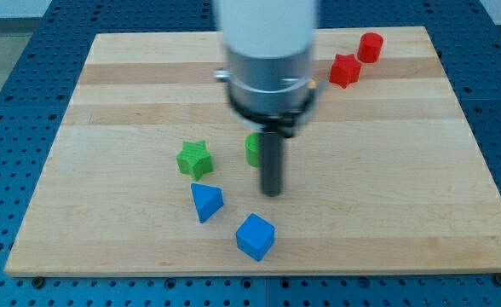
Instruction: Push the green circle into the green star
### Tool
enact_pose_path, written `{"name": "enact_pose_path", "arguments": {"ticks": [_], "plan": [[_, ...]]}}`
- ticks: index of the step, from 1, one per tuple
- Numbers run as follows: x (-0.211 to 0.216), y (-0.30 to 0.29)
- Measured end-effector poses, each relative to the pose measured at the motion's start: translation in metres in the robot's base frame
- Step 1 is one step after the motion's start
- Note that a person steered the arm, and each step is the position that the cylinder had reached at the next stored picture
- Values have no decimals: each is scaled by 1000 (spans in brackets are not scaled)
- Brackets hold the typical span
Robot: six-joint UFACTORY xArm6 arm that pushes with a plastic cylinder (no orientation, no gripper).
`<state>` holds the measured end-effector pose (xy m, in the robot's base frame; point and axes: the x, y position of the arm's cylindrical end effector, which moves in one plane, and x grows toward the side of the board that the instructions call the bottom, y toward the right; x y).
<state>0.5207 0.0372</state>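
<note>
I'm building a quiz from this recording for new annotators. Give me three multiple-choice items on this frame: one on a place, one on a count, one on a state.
1. Where does the green star lie relative to the green circle?
A. to the view's left
B. to the view's right
C. at the view's top edge

2. How many blue blocks are on the board?
A. one
B. two
C. three

3. How much of the green circle shows?
A. all of it
B. none of it
C. only its left part, beside the rod

Answers:
1. A, the star sits left of the circle with bare wood between them.
2. B, a blue triangle and a blue cube lie near the view's bottom.
3. C, the rod ending in my tip covers the circle's right side, so contact cannot be judged.
</note>
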Motion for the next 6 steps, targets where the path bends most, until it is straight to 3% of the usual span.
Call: {"name": "enact_pose_path", "arguments": {"ticks": [1, 3, 4, 6], "plan": [[-20, 34], [-69, -48], [-73, -75], [-57, -63]]}}
